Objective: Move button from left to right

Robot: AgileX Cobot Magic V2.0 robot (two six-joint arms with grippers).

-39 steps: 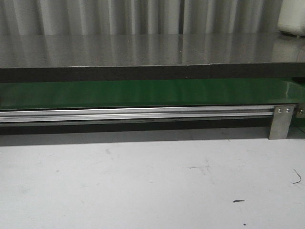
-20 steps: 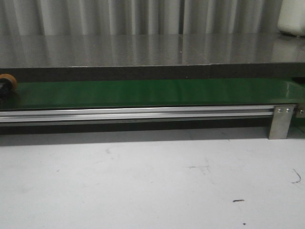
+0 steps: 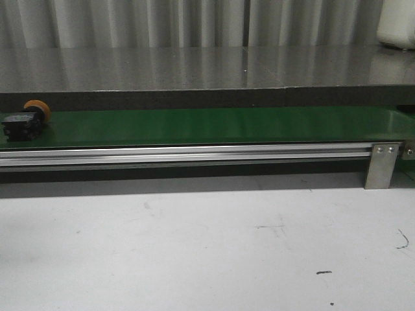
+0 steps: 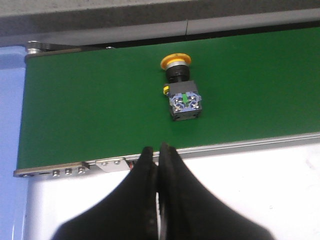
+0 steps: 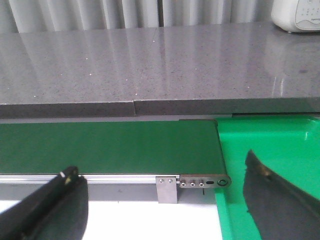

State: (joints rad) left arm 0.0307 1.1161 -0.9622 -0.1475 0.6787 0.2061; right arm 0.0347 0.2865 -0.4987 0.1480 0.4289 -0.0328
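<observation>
The button [image 3: 24,122], an orange-yellow mushroom cap on a black blocky body, lies on its side on the green belt [image 3: 214,125] at the far left of the front view. It also shows in the left wrist view [image 4: 182,91], cap toward the far side of the belt. My left gripper [image 4: 157,151] is shut and empty, hanging over the belt's near rail, short of the button. My right gripper [image 5: 162,172] is open and empty near the belt's right end. Neither gripper shows in the front view.
A grey stone shelf [image 3: 207,68] runs behind the belt. An aluminium rail [image 3: 188,154] and a bracket [image 3: 381,164] edge its front. A green bin [image 5: 272,150] sits just past the belt's right end. A white appliance [image 5: 297,15] stands at the back right.
The button has come into the front view from the left edge and moved rightward along the belt. One second ago it was partly out of view.
</observation>
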